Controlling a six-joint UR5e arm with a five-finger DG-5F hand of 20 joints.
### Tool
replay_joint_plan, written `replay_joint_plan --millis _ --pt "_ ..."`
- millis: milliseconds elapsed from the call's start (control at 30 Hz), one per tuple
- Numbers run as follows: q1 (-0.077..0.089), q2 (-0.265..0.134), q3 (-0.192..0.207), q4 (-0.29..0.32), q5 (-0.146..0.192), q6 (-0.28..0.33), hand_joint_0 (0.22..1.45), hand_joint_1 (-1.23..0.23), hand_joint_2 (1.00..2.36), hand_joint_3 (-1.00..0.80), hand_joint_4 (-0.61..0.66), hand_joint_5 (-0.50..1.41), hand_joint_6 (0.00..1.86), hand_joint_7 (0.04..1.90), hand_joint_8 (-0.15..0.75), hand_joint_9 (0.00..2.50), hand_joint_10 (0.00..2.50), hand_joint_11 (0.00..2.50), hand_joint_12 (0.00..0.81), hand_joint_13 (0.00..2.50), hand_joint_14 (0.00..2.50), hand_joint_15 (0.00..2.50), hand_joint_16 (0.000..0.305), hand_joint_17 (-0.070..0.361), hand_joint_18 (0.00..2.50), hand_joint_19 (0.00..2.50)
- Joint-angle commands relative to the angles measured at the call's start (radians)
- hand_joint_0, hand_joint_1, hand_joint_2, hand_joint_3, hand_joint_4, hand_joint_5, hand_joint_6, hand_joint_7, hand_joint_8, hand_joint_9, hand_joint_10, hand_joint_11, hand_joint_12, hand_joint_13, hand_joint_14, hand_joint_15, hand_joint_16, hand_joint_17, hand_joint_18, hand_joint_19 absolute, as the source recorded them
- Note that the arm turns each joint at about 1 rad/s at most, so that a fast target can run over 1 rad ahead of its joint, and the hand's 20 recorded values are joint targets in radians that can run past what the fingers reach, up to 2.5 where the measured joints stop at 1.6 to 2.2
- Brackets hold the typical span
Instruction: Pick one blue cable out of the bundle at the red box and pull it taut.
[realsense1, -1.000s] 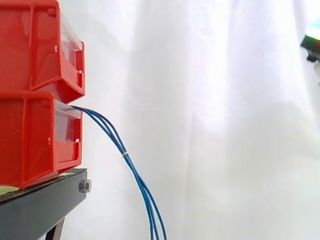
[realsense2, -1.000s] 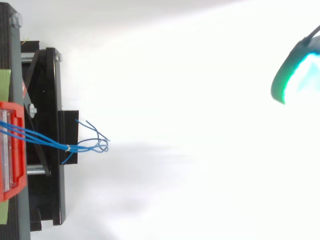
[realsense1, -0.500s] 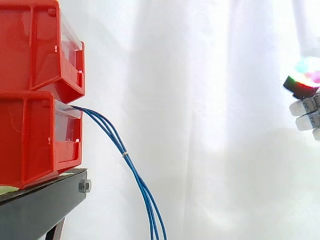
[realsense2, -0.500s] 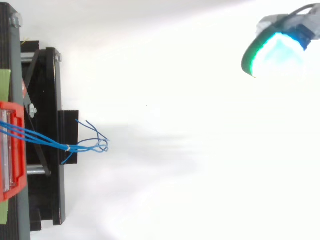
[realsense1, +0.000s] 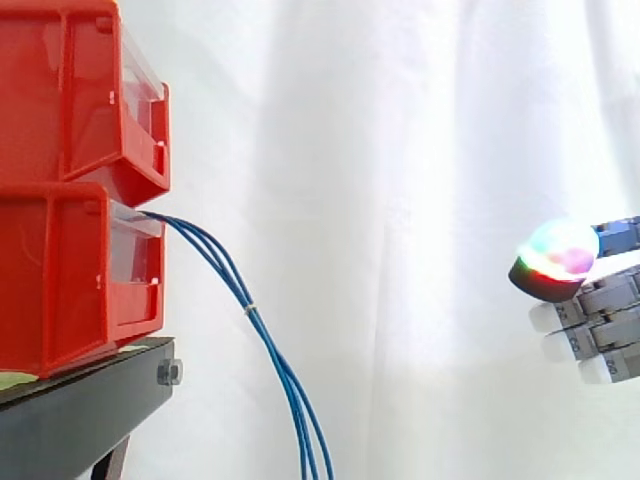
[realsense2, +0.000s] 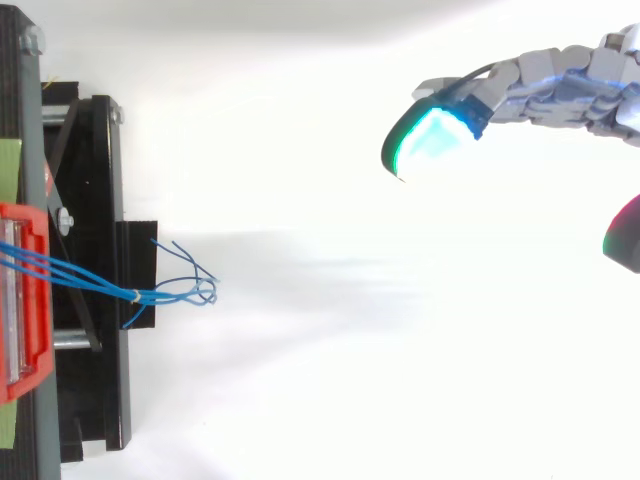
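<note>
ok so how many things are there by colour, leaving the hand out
red bins: 2
blue cables: 3
black stand: 1
total: 6

1. The hand (realsense2: 560, 85) is cut off by the right edge in both views; its palm lies out of frame.
2. The blue cables (realsense1: 287, 390) run off the side view's bottom edge; their ends are cut off there.
3. The pale tie (realsense1: 250, 308) round them is too small to tell its kind.
4. The red bins (realsense1: 70, 270) are cut by the left edge; the cables' start inside the lower one is hidden.
</note>
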Motion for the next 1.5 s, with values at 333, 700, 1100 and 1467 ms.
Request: replay_joint_plan --millis 333,700,1100,1467 --pt "0.015 -0.087 0.023 0.105 0.075 -0.025 0.45 -0.66 1.00 -0.50 0.27 -0.21 0.50 0.68 0.289 0.22 0.00 0.00 0.359 0.18 0.00 0.13 0.063 0.141 0.09 0.12" --pt "0.019 -0.092 0.064 0.107 0.128 -0.095 0.45 -0.65 1.00 -0.50 0.27 -0.21 0.50 0.68 0.291 0.24 0.00 0.00 0.357 0.20 0.00 0.13 0.063 0.141 0.11 0.13" --pt "0.027 -0.279 0.255 0.058 0.131 -0.060 0.45 -0.66 1.00 -0.50 0.27 -0.21 0.50 0.68 0.291 0.24 0.00 0.00 0.357 0.20 0.00 0.13 0.062 0.140 0.11 0.12" --pt "0.018 -0.472 0.503 -0.060 0.029 0.014 0.46 -0.66 1.00 -0.50 0.27 -0.21 0.50 0.68 0.291 0.24 0.00 0.00 0.355 0.20 0.00 0.13 0.062 0.140 0.11 0.13"
